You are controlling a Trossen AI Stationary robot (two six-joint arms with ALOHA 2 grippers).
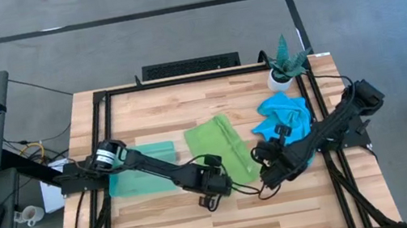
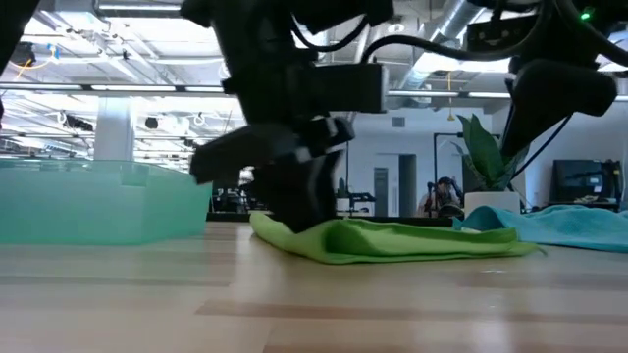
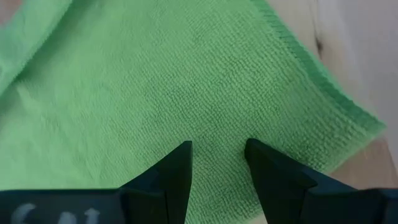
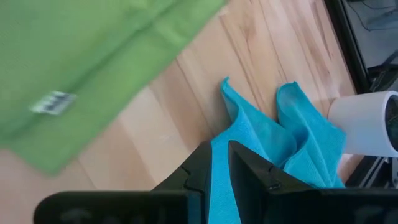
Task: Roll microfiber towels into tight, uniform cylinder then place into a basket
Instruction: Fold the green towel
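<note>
The flat microfiber towel point(image 1: 222, 150) is lime green with a fine ribbed weave, a darker green stitched border and a small white label; the crumpled microfiber towel point(image 1: 284, 116) is bright sky blue. The shallow rectangular plastic basket point(image 1: 147, 169) is translucent teal-green, and the tabletop of jointed wooden planks point(image 1: 228, 216) is pale blond with light brown grain inside a black frame. Both arms are black, and the small plant pot point(image 1: 280, 80) is white with green leaves.

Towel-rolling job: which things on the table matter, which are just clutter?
Job:
- green towel, flat, left claw open over it
- blue towel, crumpled, right claw part open above it
- teal basket, no towel in it yet

Lying about:
- potted plant
</note>
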